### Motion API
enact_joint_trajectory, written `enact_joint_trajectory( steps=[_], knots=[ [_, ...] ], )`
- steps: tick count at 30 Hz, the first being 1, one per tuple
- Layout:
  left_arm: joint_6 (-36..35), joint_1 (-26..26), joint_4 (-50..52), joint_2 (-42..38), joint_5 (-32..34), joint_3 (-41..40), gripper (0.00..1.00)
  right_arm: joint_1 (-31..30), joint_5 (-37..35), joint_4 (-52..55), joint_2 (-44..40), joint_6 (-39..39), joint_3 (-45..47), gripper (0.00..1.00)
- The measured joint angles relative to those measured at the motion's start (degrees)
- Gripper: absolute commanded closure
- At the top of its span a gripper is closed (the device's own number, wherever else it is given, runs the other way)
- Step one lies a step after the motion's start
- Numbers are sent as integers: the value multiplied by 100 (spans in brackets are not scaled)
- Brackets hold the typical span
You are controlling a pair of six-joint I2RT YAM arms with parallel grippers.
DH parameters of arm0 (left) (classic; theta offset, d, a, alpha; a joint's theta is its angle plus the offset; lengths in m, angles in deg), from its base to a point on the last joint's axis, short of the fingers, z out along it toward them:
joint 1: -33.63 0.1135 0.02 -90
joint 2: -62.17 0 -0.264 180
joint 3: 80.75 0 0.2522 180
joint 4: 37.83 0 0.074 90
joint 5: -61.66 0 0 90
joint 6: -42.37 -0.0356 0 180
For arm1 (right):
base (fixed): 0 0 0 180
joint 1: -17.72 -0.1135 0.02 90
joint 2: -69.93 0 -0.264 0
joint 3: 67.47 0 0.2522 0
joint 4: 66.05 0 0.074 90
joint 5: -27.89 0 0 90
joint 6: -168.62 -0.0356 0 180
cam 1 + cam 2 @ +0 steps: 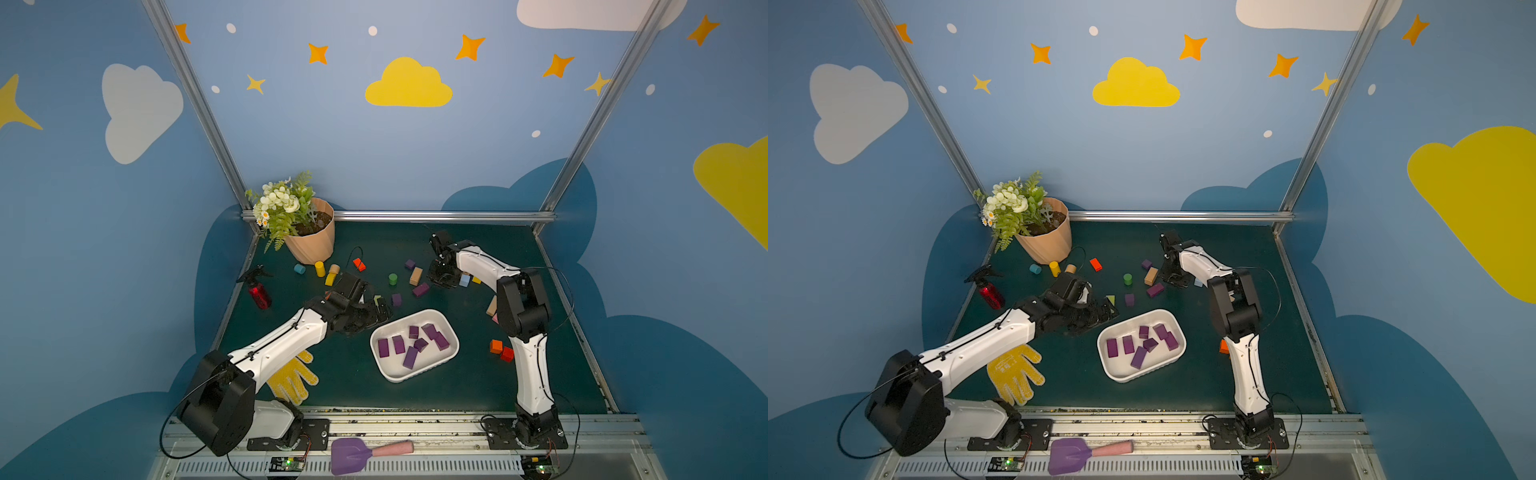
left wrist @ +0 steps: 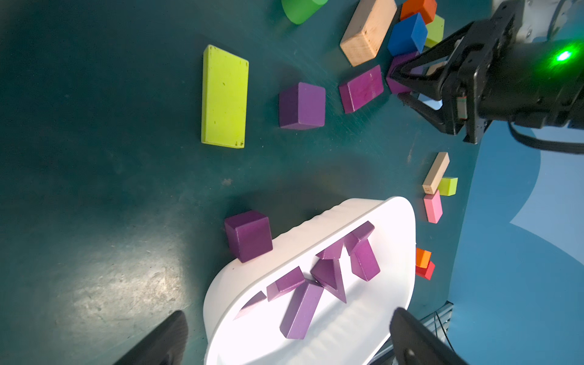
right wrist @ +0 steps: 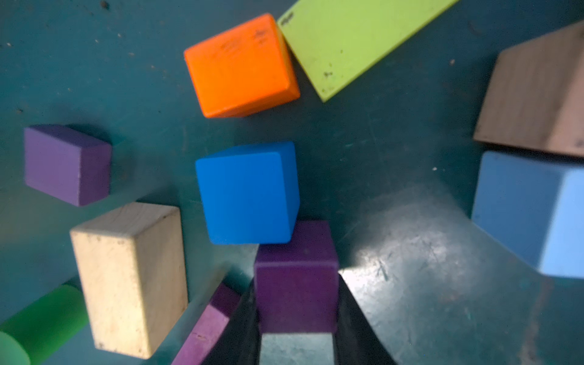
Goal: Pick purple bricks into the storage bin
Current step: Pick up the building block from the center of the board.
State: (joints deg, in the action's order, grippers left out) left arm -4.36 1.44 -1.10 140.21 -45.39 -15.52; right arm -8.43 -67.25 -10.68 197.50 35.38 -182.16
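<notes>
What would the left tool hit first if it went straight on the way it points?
Probably the storage bin: in the left wrist view the open left tool frames it. Height is unclear, so it might clear the rim and reach the purple bricks inside.

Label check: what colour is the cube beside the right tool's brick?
Bright blue cube beside the purple brick; best in right wrist view.

obstacle — blue cube (image 3: pixel 249 192) touching purple brick (image 3: pixel 295 278) | clear — mat (image 1: pixel 457 386) on storage bin's (image 1: pixel 392 376) near side

Green table (image 1: pixel 345 395): storage bin (image 1: pixel 390 372), purple bricks (image 1: pixel 420 289)
</notes>
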Motion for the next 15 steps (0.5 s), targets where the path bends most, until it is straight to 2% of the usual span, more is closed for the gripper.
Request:
enact_joint_trajectory(
  steps=[15],
  knots=[
    [-103,-282,52,345,92,2,0,-243,-321,-7,-483,245,293,67]
  ],
)
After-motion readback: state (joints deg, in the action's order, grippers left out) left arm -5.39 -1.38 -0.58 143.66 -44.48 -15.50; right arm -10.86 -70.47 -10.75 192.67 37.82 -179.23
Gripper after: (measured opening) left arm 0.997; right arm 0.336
